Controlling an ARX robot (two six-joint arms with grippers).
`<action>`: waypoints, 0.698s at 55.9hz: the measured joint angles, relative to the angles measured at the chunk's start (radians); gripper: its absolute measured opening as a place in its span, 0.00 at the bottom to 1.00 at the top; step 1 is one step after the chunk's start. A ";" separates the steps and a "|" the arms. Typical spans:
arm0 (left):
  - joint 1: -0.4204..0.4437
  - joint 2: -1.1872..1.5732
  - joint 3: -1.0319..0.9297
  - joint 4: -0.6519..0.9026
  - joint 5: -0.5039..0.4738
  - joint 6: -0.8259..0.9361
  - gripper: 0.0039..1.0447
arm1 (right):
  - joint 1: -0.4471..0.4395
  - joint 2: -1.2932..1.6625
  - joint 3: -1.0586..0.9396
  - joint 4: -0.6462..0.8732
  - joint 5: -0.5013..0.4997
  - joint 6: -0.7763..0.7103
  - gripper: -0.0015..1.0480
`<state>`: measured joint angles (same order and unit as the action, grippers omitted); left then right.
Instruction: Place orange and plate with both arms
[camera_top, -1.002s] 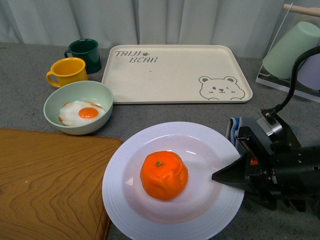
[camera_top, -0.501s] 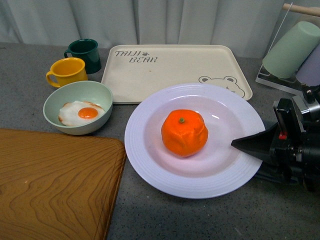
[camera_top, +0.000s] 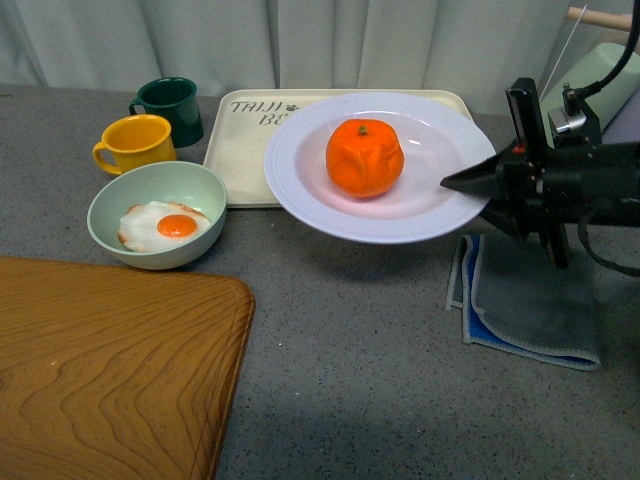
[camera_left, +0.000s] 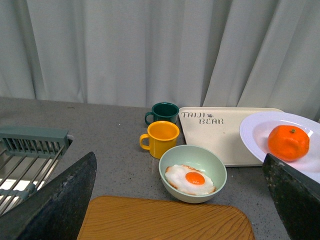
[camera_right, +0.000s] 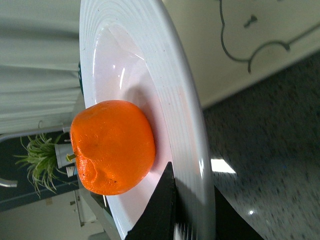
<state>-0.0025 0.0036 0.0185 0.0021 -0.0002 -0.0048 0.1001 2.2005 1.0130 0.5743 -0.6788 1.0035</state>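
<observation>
The white ridged plate hangs above the table, over the front of the cream bear tray. The orange rests in its middle, stem dot up. My right gripper is shut on the plate's right rim; in the right wrist view its dark fingers pinch the rim beside the orange. My left gripper stands open and empty, well back over the wooden board; the plate and orange show at that view's right edge. The left arm is out of the front view.
A pale green bowl with a fried egg sits left of the plate. Behind it stand a yellow mug and a dark green mug. A grey-blue cloth lies under the right arm. The wooden board fills the front left.
The right gripper has lifted the plate with the orange off the table and carried it back and to the right, over the tray. The cloth beneath it now shows.
</observation>
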 joint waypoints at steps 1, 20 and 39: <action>0.000 0.000 0.000 0.000 0.000 0.000 0.94 | 0.000 0.007 0.014 -0.005 0.003 0.006 0.04; 0.000 0.000 0.000 0.000 0.000 0.000 0.94 | 0.054 0.222 0.455 -0.287 0.046 0.049 0.04; 0.000 0.000 0.000 0.000 0.000 0.000 0.94 | 0.100 0.364 0.731 -0.507 0.074 0.011 0.17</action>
<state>-0.0025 0.0036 0.0185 0.0021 -0.0002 -0.0048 0.2001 2.5641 1.7439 0.0677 -0.6044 1.0142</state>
